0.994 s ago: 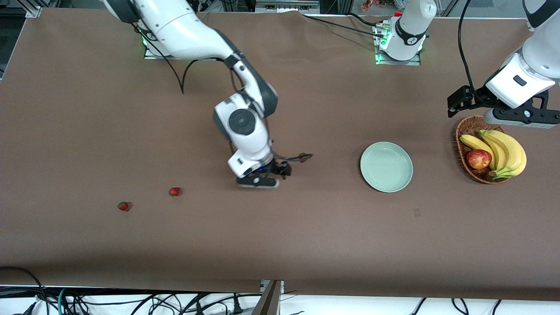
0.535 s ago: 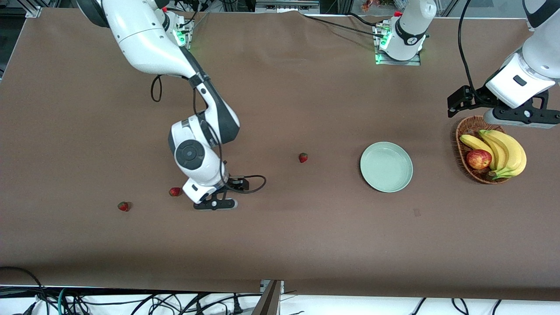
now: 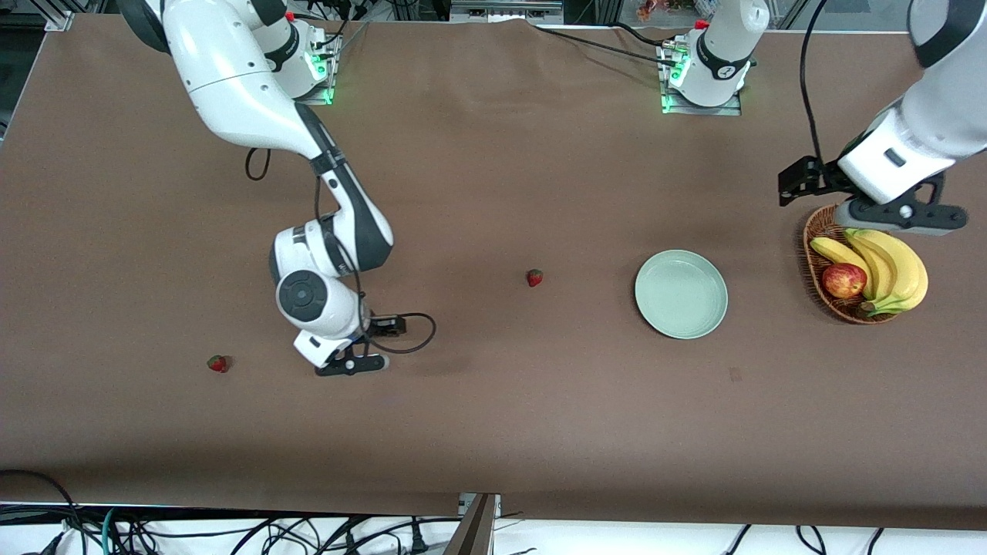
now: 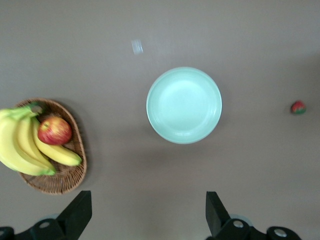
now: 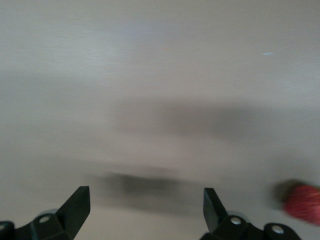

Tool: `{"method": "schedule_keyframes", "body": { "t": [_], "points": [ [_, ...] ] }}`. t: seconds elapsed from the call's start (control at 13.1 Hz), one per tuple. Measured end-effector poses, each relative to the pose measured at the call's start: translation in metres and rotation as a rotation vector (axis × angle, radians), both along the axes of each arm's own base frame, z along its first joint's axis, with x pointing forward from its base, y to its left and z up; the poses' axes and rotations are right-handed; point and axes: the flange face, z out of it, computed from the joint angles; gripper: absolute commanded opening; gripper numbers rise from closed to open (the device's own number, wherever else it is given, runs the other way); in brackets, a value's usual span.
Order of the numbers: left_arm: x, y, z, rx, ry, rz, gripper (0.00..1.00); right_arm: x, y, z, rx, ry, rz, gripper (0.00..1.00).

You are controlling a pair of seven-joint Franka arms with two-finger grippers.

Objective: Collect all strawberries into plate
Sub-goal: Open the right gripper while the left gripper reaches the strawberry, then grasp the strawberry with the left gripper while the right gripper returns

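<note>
over the brown table point(image 3: 493, 432) both tools, right tool point(image 5: 145, 207) and left tool point(image 4: 147, 212), gape wide, holding nothing.

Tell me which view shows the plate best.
The left wrist view: the plate sits near the middle, seen from straight above, whole rim clear and nothing in it. The front view shows the same plate smaller. The right wrist view does not show it.
</note>
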Motion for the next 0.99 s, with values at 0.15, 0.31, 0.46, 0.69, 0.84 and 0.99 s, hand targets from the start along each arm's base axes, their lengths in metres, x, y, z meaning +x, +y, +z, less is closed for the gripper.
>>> {"method": "schedule_keyframes", "body": {
  "t": [0.15, 0.31, 0.46, 0.69, 0.84, 0.99],
  "points": [
    [0.011, -0.02, -0.036, -0.034, 0.061, -0.017, 1.0, 0.011, -0.044, 0.0, -0.004, 0.028, 0.028, 1.0],
    [0.028, -0.05, -0.078, -0.052, 0.073, -0.034, 1.0, 0.016, -0.071, 0.006, -0.009, 0.054, 0.029, 1.0],
    [0.038, -0.096, -0.123, -0.04, 0.071, 0.004, 1.0, 0.017, -0.086, 0.01, -0.027, 0.071, 0.02, 1.0],
    [0.031, -0.178, -0.168, -0.018, 0.05, 0.088, 1.0, 0.017, -0.096, 0.009, -0.043, 0.086, 0.008, 1.0],
    [0.021, -0.224, -0.189, -0.02, 0.022, 0.108, 1.0, 0.015, -0.098, 0.005, -0.047, 0.098, 0.007, 1.0],
    [0.014, -0.26, -0.214, -0.031, -0.008, 0.129, 1.0, 0.012, -0.1, -0.001, -0.05, 0.109, 0.005, 1.0]
  ]
}}
